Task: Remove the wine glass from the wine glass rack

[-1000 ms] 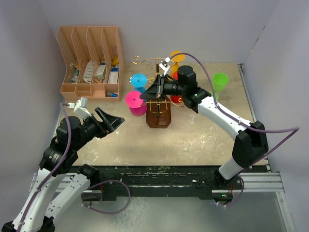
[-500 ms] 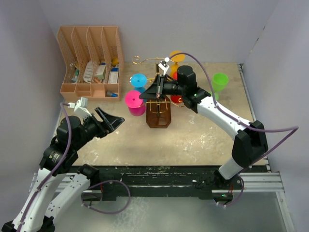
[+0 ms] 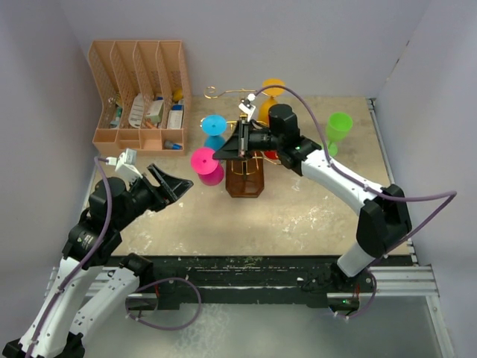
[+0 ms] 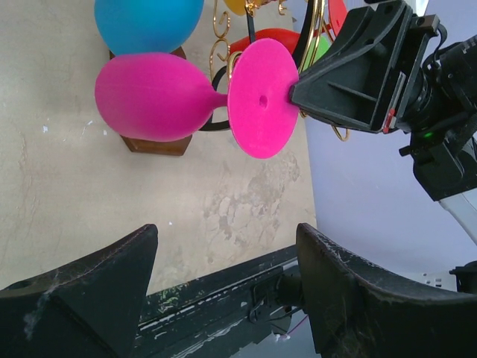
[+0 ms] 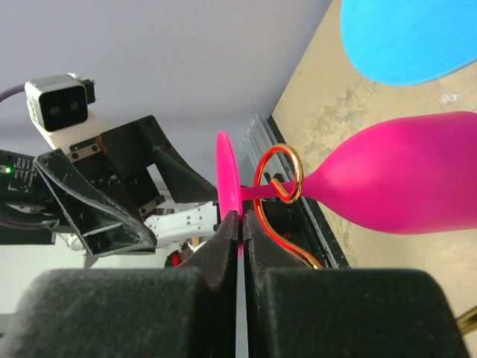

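**While the right gripper pinches the wine glass by its foot, the left gripper hangs open nearby**

Seen from above, the pink wine glass hangs foot-up and bowl-down on the left side of the rack, so its long axis stands upright. The right gripper reaches in from the right, across the gold wire, and its tips meet the right edge of the foot. The left gripper sits to the near left, apart from the glass, with its fingers spread. The right arm is plainly the nearer one. A blue glass hangs just beyond the pink one.

Through the left wrist camera, which is rolled over, the wine glass shows a smooth, opaque pink bowl, a short stem and a flat round foot. The right gripper touches that foot. The left gripper is wide open with nothing in it, and the glass lies beyond its tips.

At the right wrist, the right gripper is almost shut, nipping the foot's thin rim edge-on. The stem runs through a curled gold loop just beside the foot, with the bowl on the loop's other side. The foot looks wider than the loop, so the stem probably has to slide out sideways rather than along its length. Which way the loop opens I cannot tell.
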You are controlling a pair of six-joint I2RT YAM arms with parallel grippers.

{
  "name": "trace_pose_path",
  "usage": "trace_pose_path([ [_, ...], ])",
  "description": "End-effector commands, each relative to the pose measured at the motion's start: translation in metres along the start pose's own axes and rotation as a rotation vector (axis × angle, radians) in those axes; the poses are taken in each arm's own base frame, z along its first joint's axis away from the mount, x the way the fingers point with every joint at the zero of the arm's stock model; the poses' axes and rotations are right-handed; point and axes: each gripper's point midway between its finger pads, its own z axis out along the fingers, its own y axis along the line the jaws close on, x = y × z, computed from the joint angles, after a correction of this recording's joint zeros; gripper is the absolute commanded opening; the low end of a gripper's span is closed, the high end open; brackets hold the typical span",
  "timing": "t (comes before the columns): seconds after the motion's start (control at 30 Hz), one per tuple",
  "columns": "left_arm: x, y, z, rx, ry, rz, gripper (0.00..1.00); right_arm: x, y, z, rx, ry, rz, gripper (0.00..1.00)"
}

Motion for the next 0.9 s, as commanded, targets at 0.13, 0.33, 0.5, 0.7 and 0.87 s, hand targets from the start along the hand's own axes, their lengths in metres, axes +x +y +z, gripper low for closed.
trace_pose_path([
  [0.13, -0.011, -0.02, -0.001, 0.069, -0.033, -0.004, 0.78, -0.003, 0.034, -0.029, -0.016, -0.076, -0.07, 0.0],
  [0.33, -0.012, -0.022, -0.001, 0.076, -0.036, -0.007, 0.78, -0.024, 0.034, -0.049, 0.038, -0.185, -0.096, 0.0],
  [0.5, -0.014, -0.025, -0.002, 0.086, -0.037, -0.004, 0.78, -0.034, 0.049, -0.056, 0.052, -0.208, -0.142, 0.0],
  [0.7, -0.016, -0.028, -0.004, 0.094, -0.043, -0.003, 0.78, -0.05, 0.073, -0.067, 0.064, -0.256, -0.223, 0.0],
  [0.87, -0.016, -0.032, -0.005, 0.104, -0.041, -0.03, 0.78, -0.055, 0.103, -0.079, 0.03, -0.263, -0.332, 0.0],
])
